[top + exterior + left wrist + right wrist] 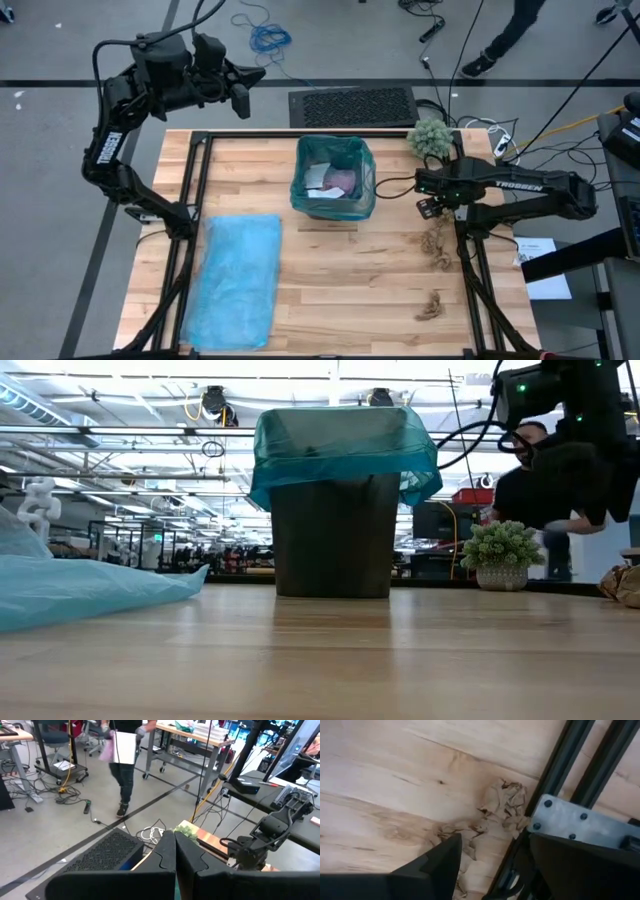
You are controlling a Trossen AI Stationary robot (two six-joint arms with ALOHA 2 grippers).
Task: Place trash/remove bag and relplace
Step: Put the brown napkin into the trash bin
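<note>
While the left tool (pixel 175 865) waits pressed shut off the desk (pixel 330 270), the right tool (pixel 492 865) gapes wide over half-hidden brown wads (pixel 502 807).

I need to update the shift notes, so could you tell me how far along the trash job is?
Done: several scraps lie in the lined bin. In hand: the right gripper, jaws open and empty, hovers over brown paper wads. Left: those wads, another wad, then swapping in the spare blue bag. The left gripper waits shut beyond the table's far-left corner.
</note>
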